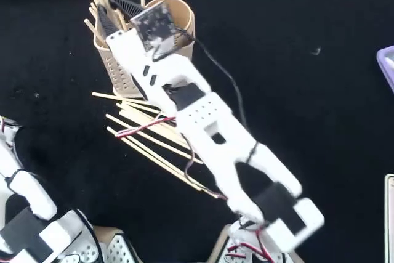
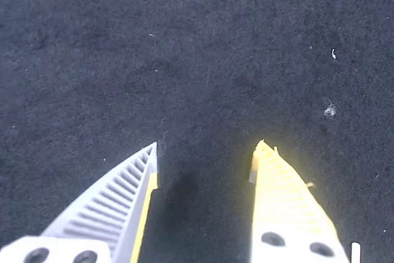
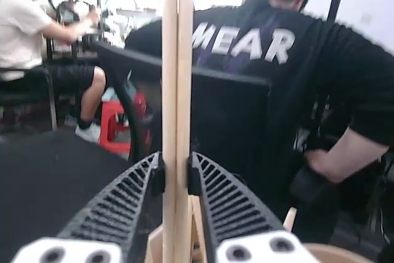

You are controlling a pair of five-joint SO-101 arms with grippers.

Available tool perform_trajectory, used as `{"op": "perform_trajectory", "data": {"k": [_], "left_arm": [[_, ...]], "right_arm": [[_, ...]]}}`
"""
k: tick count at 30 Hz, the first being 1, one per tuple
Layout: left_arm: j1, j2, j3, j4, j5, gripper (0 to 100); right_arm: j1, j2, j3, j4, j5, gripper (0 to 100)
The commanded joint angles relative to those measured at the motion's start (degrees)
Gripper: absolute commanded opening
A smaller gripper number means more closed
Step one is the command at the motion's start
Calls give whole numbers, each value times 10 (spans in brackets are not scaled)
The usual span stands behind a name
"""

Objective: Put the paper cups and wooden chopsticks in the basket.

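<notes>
Chopsticks are partly dealt with: a few sticks [image 1: 92, 23] already stand upright in the basket [image 1: 118, 69] at the far side of the table [image 1: 308, 121], while a spread of loose chopsticks [image 1: 151, 133] lies flat on the black cloth just on the near side of the basket, under the reaching arm. A paper cup [image 1: 184, 20] sits at the basket's far edge, but the arm covers the join, so I cannot tell whether it stands inside the basket or just beside it; I can make out no other cup. By my reading the job is somewhere in the middle — one delivery under way, and the whole loose bundle left to collect. The right gripper [image 3: 175, 158] is pressed together on a held pair [image 3: 175, 90] of chopsticks, which run straight up between its ribbed jaws; in the high view that claw hangs right over the basket mouth with the pair rising above it, so the sticks look lined up to go in once the jaws part. The left gripper [image 2: 206, 152] is spread with nothing between its jaws, pointing down at bare cloth near the table's front corner — well apart from both the basket and the loose chopsticks.
</notes>
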Motion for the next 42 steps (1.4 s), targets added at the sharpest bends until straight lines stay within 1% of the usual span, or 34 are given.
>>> {"op": "perform_trajectory", "data": {"k": [1,10,13,17,20,25,30,33,36,39,42], "left_arm": [[5,-20,-22,2,-2,241],[5,-20,-23,2,-2,241],[6,-20,-23,2,-2,241],[6,-20,-23,2,-2,241],[6,-20,-23,2,-2,241],[6,-20,-23,1,-2,241],[6,-20,-23,2,-3,241],[7,-20,-23,2,-4,241],[17,-20,-24,2,-7,241],[45,-20,-30,4,-62,241],[88,-15,-62,49,-144,241]], "right_arm": [[10,30,-36,-14,-4,11],[18,62,-32,-7,-4,11],[17,60,-38,35,-4,21],[18,59,-66,113,-4,113],[19,55,-82,142,-4,116],[16,-14,-65,149,-4,116],[16,-143,-8,163,-4,116],[16,-247,31,243,-4,116],[18,-361,65,366,-4,116],[28,-460,110,491,-4,116],[62,-551,181,574,-4,116]]}}
